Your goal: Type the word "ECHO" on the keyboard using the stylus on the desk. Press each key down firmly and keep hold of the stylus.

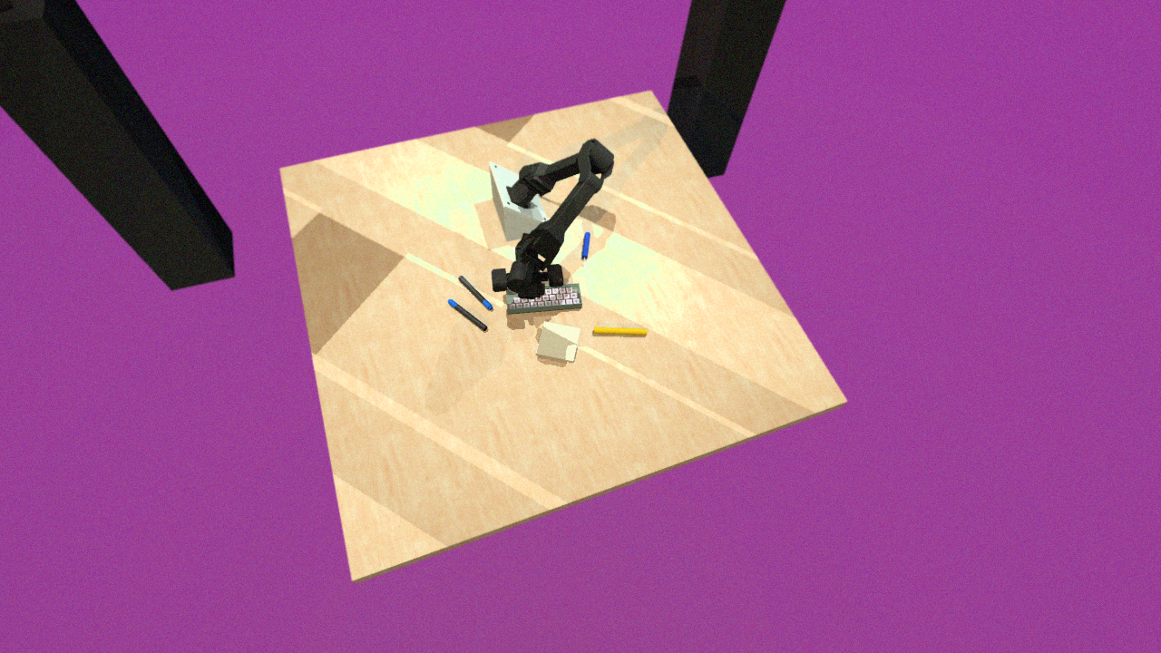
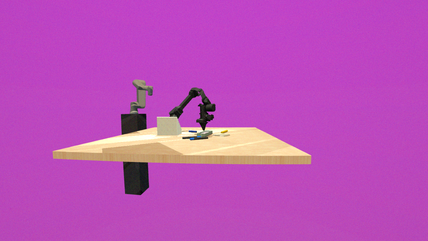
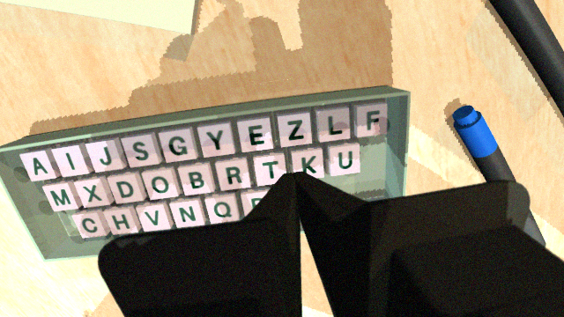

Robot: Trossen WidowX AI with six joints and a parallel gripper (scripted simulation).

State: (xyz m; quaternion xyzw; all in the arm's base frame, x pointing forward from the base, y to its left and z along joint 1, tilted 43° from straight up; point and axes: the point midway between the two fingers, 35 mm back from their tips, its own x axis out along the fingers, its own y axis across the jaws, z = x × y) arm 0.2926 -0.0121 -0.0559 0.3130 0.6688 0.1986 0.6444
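My gripper (image 2: 204,129) (image 3: 293,182) is shut with nothing between its fingers. It points down just above the keyboard (image 1: 556,298) (image 2: 205,133) (image 3: 194,178); in the wrist view the tips overlap the lower edges of T and K. The E key (image 3: 256,135), C key (image 3: 90,224), H key (image 3: 121,221) and O key (image 3: 160,182) are in plain view. Some bottom-row keys are hidden behind the fingers. The blue stylus (image 1: 585,245) (image 2: 192,131) with a pale thin tip lies on the desk between the arm's base and the keyboard, outside the wrist view.
Two black-and-blue pens (image 1: 473,292) (image 1: 467,314) lie beside the keyboard. A pale square pad (image 1: 557,342) (image 3: 110,11) and a yellow marker (image 1: 619,331) (image 2: 224,131) lie on its far side from the base. A white wedge block (image 2: 167,126) stands at my arm's base.
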